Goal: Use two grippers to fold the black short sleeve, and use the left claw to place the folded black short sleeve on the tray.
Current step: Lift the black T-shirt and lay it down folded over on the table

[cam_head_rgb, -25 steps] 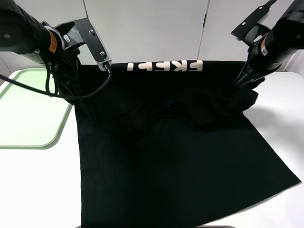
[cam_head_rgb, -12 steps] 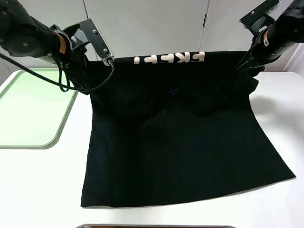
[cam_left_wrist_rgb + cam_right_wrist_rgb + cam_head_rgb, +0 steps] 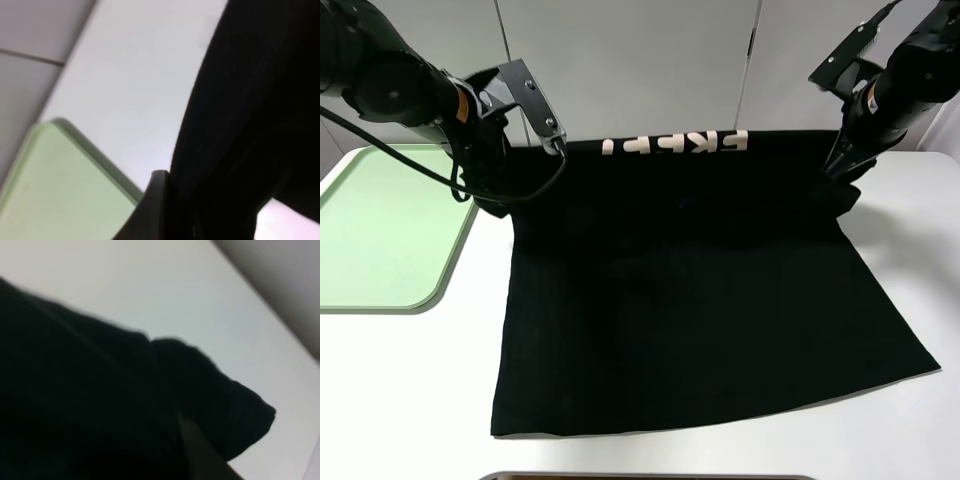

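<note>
The black short sleeve (image 3: 700, 300) lies crosswise, lettered edge farthest away.

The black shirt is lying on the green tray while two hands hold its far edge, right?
No. The high view shows the black shirt lying on the white table beside the green tray, not on it. The left hand and right hand do hold its far edge.
</note>
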`<action>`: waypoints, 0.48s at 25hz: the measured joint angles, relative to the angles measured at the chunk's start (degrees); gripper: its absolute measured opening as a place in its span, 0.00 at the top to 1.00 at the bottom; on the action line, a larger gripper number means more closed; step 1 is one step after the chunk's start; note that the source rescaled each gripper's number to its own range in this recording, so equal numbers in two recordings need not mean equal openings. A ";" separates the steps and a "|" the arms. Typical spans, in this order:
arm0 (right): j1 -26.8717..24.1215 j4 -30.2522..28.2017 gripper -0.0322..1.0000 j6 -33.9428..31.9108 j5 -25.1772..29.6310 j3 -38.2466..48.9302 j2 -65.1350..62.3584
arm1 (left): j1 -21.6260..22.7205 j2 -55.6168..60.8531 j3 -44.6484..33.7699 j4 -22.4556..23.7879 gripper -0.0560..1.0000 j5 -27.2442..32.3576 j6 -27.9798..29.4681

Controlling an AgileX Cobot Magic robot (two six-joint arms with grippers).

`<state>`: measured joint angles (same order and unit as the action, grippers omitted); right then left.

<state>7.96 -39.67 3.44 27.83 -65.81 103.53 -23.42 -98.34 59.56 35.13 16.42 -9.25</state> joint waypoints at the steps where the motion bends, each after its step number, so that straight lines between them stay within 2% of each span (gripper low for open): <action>1: 0.00 1.12 0.97 1.56 0.82 0.22 0.00 | -0.35 0.00 0.02 -1.46 0.95 1.38 -2.31; 7: -0.06 7.15 0.97 8.16 8.35 0.56 0.02 | -3.33 0.11 0.06 -12.37 0.95 9.77 -17.68; 12: -0.63 14.21 0.97 16.22 16.33 0.67 0.02 | -5.16 0.22 0.24 -18.77 0.95 16.70 -28.99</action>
<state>7.33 -25.46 19.67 44.16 -65.13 103.56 -28.58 -98.12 59.80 16.36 33.13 -38.24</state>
